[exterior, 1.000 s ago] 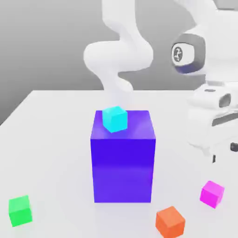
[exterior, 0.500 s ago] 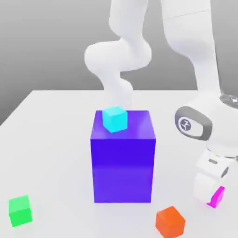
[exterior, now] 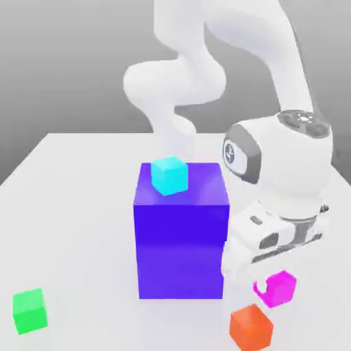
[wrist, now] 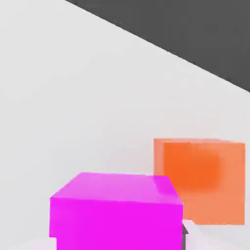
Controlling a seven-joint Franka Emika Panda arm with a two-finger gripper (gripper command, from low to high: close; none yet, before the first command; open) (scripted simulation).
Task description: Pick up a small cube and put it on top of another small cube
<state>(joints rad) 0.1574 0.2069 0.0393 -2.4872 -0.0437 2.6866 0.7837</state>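
- The magenta-pink cube sits low beside the white arm's hand, at the exterior view's right of the big blue-violet block and just above the orange cube in that picture.
- Whether the pink cube rests on the white bench or hangs slightly clear of it cannot be told.
- The tool reaches down at the cube from the hand above; whether its fingers are apart or clamped on the cube cannot be told.
- A cube has no long axis — all edges match. In the exterior view it is turned slightly, a vertical edge facing the camera, its top face level or nearly so.
- In the hand view the pink cube shows a flat top and a front face, with the orange cube close beyond it, apart from it.
- All blocks are plain, smooth, sharp-edged solids of uniform colour, with no texture or markings.
- A cyan cube rests on top of the blue-violet block, about midway between its front and back edges.
- A green cube lies well apart, at the exterior view's lower left — on the matte white bench.
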